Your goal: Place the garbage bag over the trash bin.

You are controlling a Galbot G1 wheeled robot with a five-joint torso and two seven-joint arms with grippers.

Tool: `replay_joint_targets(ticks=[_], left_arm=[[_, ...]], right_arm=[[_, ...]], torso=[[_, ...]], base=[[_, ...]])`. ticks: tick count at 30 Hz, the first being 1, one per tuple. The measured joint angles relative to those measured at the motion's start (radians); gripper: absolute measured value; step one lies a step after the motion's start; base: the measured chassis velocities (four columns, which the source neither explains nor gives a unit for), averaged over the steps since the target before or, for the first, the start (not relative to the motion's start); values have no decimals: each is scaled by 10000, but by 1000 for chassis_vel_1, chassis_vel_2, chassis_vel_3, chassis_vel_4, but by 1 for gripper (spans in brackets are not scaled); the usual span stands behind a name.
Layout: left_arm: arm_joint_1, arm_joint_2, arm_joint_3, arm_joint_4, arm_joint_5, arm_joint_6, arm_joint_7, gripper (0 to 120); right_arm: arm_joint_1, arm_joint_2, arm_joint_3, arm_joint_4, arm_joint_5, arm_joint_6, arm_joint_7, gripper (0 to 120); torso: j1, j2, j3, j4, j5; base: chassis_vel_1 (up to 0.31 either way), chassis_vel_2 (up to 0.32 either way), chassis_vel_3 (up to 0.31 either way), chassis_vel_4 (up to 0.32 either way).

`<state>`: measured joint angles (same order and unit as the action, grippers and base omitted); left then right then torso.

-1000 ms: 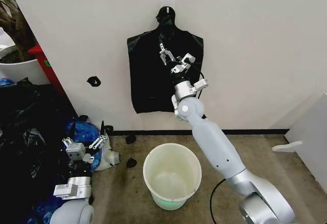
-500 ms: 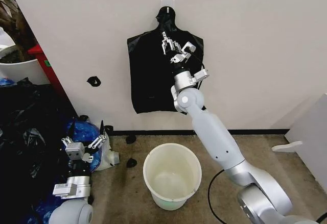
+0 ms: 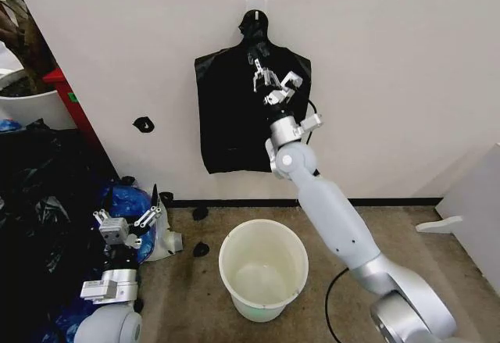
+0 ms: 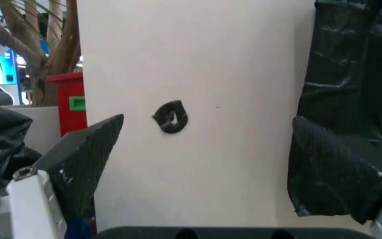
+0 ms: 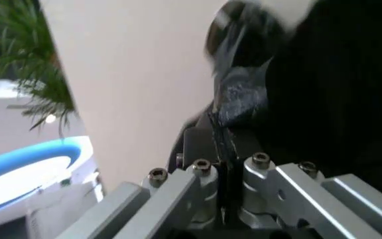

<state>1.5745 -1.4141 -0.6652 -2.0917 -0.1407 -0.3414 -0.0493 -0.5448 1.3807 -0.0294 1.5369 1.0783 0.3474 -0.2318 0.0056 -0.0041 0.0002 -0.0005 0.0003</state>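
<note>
Our right gripper [image 3: 269,78] is raised high against the wall, its fingers closed on the upper part of the thin, glossy black plastic garbage bag [image 3: 226,116]; we judge it has the thin film pinched between them. From the right wrist view the black film [image 5: 324,79] sits at the fingertips, its narrow neck bunched beside the pale wall. The bag hangs flat from a small white wall hook [image 3: 256,3] by that neck, which keeps it spread and easy to reach from the front. Directly below, on the floor, stands the round white plastic trash bin [image 3: 263,269], mouth up and unlined, well apart from the bag, so a freed bag can come straight down to it. Our left gripper [image 3: 123,223] rests low at the left with its fingers apart, idle near a shiny blue plastic bag [image 3: 127,201].
</note>
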Motion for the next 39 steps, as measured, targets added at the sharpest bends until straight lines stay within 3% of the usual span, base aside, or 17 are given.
replay_joint_targets(ticks=[16, 23, 39], left_arm=[[379, -110, 5, -475, 120, -121, -35, 100], [504, -171, 68, -632, 236, -175, -35, 100], [439, -44, 23, -553, 125, -199, -43, 100]], right_arm=[[-4559, -1577, -698, 2407, -1866, 405, -702, 0], [-5484, -1863, -544, 2466, -2882, 750, -1541, 0], [-5799, -1667, -257, 1413, -4068, 1359, -2965, 0]], torso=[[-1, 1, -2, -1, -1], [-1, 1, -1, 0, -1], [0, 1, 0, 1, -2]], base=[[0, 0, 0, 0], [0, 0, 0, 0], [0, 0, 0, 0]])
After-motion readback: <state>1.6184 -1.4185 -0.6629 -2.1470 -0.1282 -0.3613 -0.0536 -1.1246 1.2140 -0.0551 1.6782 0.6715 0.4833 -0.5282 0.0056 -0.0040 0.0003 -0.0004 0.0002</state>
